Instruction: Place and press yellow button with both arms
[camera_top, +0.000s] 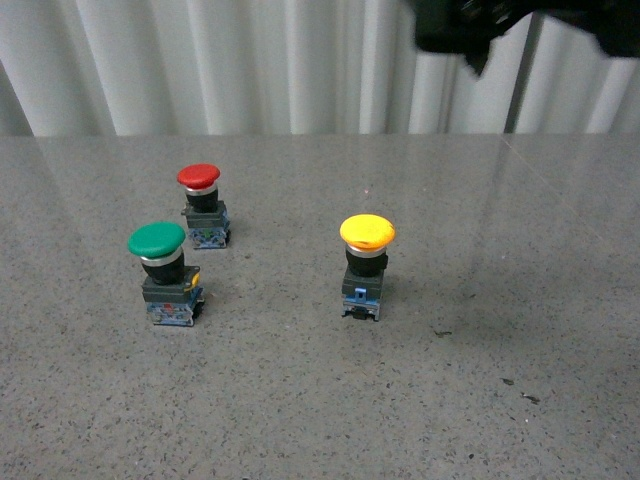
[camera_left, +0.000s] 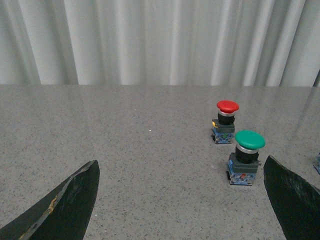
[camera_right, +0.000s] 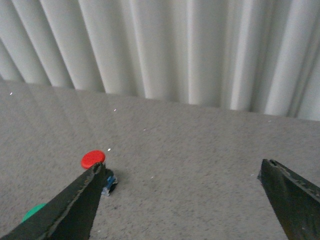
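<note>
Front view, yellow button (camera_top: 366, 262): stood upright on the table (camera_top: 520, 400), untouched, well apart from both grippers; green button (camera_top: 166, 275) and red button (camera_top: 203, 205) stood off to its left, near each other.
Front view, right arm (camera_top: 465, 35): showed only as a black mass at the upper edge; you could not tell its pincer's state from here.
Left wrist view, left gripper (camera_left: 180, 161): fingers were spread wide, nothing between them; the green and red buttons lay ahead; no yellow cap showed.
Right wrist view, right gripper (camera_right: 181, 165): fingers were wide apart, empty; the red button sat beside one finger; the yellow button was out of view.
Risk, wrong target: your left gripper faced green and red; you could have closed on either.
Risk, toppling: the yellow button looked top-heavy on a narrow base; an off-centre press would likely have tipped or skidded it unless your other arm held its body.
</note>
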